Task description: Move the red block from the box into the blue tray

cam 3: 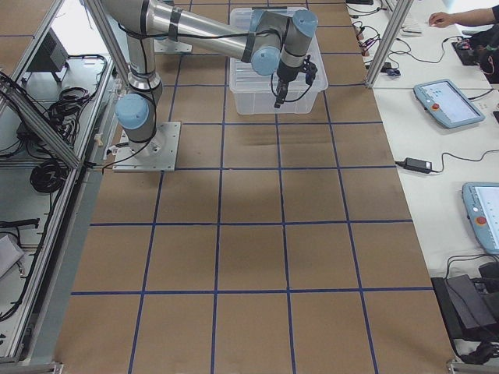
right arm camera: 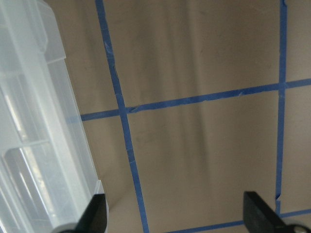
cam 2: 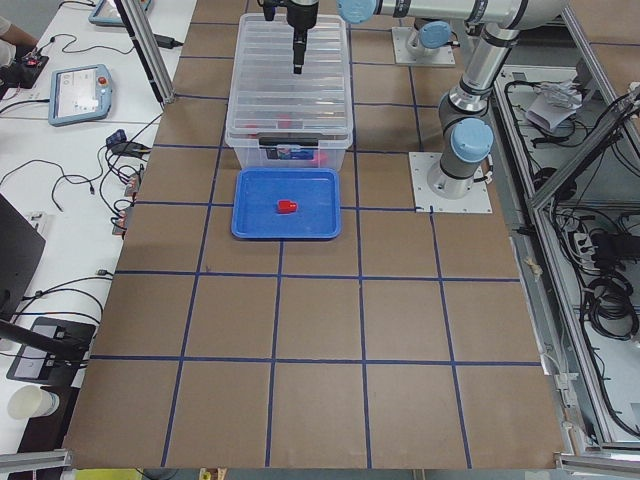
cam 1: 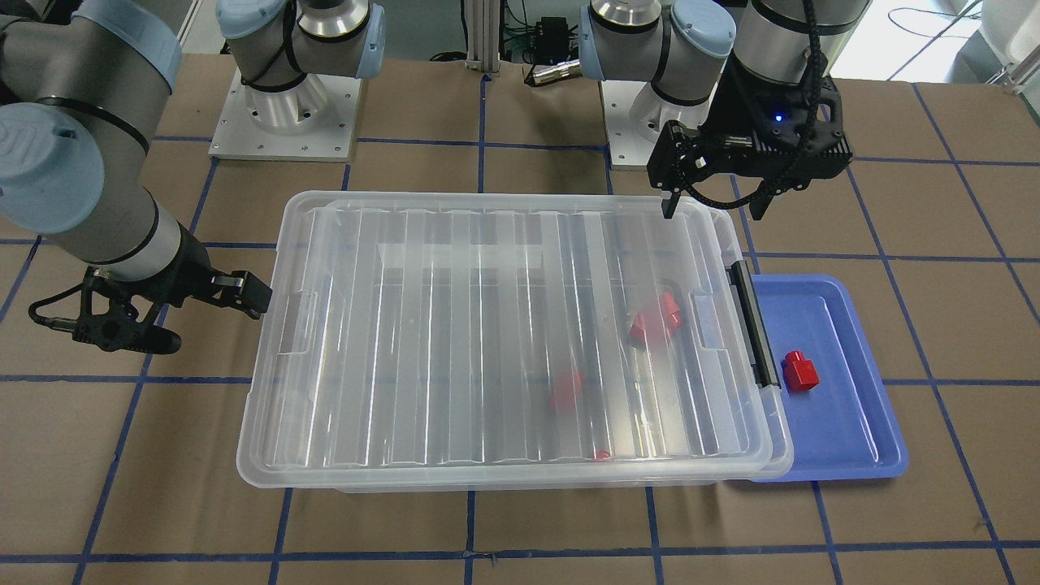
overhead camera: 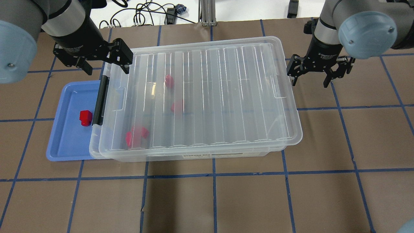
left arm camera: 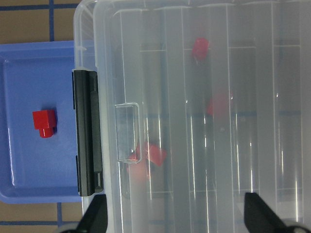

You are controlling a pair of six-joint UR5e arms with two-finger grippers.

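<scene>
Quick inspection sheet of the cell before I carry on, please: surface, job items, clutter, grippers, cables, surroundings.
Surface: brown table with a blue tape grid.
Job's things: one red block lies in the blue tray. The box has its lid on, and other red blocks show through it. The tray sits at the box's latch end.
Clutter: nothing seen.
Grippers: left gripper open and empty, above the box's latch-end corner. Right gripper open and empty, over bare table at the box's other end.
Cables: black cables beyond the table's far edge.
Surroundings: benches with pendants alongside, and an operator's hand at one.
</scene>
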